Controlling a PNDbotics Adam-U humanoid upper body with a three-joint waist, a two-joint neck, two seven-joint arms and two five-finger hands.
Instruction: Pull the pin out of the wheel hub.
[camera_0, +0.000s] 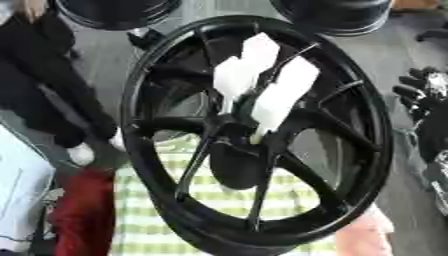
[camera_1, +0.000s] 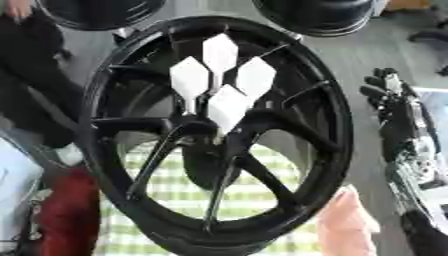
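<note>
Black wheel (camera_1: 219, 130) lies flat over a green-checked cloth (camera_1: 175, 200), well left of the hand. White-finned pin (camera_1: 219, 80) sits in the hub (camera_1: 206, 132). Right hand (camera_1: 394, 107) hangs apart from the rim, fingers straight, holding nothing. Left hand not visible.

Black spoked wheel hub (camera_1: 219, 135), white-finned pin (camera_1: 219, 85) inserted centrally

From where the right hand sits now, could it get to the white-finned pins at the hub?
Probably yes. The right hand hangs beside the wheel, fingers relaxed, holding nothing. The white-finned pins stand out from the hub toward the camera, and nothing lies between them and the hand.
</note>
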